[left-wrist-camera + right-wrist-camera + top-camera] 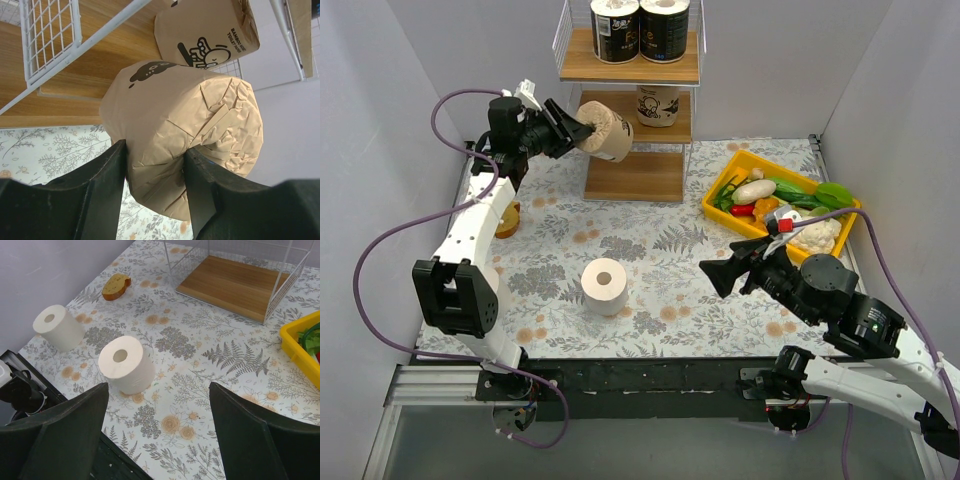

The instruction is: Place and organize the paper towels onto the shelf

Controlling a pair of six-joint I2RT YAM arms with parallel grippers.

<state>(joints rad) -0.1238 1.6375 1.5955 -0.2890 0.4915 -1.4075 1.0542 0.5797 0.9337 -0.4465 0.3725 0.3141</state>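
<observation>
The shelf [632, 70] stands at the back centre. Two black-wrapped rolls [615, 30] stand on its top board. One tan roll [658, 104] stands on the middle board and also shows in the left wrist view [205, 32]. My left gripper [570, 128] is shut on the second tan roll [608, 131], held on its side at the left edge of the middle tier [75, 85]; the fingers pinch its wrapper [180, 130]. A white roll [605, 287] stands on the table, also in the right wrist view [126, 364]. Another white roll [57, 326] lies further left. My right gripper [720, 275] is open and empty above the table [159, 390].
A yellow tray [720, 190] of vegetables with a white cauliflower [815, 236] sits at the right. A brown sponge-like piece [507, 220] lies at the left by my left arm. The shelf's bottom board [235, 285] is bare. Grey walls close in on both sides.
</observation>
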